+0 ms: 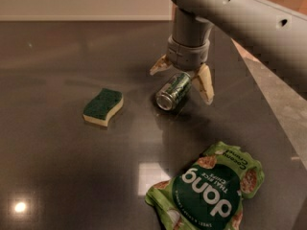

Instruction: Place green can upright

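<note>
1. Found green can (172, 91) lying on its side on bench (57, 176).
2. Noted claw (183, 74) wide open, empty, straddling can's far end.
3. Judged pre-grasp stage. Next req'd: lower, close on can, tip upright.

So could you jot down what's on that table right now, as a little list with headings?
can: green, lying on its side, silver end toward the camera
claw: open, above the can, one finger on each side
sponge: green-topped, lying flat, left of the can
bag: green snack bag, nearest the camera
table: dark, glossy
</note>
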`<state>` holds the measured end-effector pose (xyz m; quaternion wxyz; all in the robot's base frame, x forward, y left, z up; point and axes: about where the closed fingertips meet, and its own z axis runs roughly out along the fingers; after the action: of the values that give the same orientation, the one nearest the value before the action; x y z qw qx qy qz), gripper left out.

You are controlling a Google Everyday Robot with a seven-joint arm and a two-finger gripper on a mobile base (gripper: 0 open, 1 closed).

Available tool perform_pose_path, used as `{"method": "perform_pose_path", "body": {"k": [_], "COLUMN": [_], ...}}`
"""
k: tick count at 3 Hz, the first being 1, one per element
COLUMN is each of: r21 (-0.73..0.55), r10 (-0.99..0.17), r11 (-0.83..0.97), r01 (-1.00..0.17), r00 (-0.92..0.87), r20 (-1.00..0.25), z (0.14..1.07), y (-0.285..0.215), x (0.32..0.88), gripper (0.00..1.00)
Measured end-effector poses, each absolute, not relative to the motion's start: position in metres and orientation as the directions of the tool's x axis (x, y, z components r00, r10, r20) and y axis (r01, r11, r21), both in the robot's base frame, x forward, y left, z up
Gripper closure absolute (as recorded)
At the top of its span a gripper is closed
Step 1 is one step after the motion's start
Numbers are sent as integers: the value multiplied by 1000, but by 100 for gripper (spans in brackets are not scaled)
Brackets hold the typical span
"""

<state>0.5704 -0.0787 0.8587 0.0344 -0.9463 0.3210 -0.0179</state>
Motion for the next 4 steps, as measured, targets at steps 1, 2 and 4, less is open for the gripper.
{"method": "perform_pose_path", "body": {"k": [1, 2, 4], "r21": [-55, -40, -33], "r10": [-572, -550, -505], "r11": [-820, -835, -863], "r01": [-570, -549, -504], "r00": [819, 832, 856], "r20": [42, 65, 108], "z": [849, 844, 851], "y": [-81, -86, -88], "x": [570, 572, 581], "gripper": [0, 15, 61]}}
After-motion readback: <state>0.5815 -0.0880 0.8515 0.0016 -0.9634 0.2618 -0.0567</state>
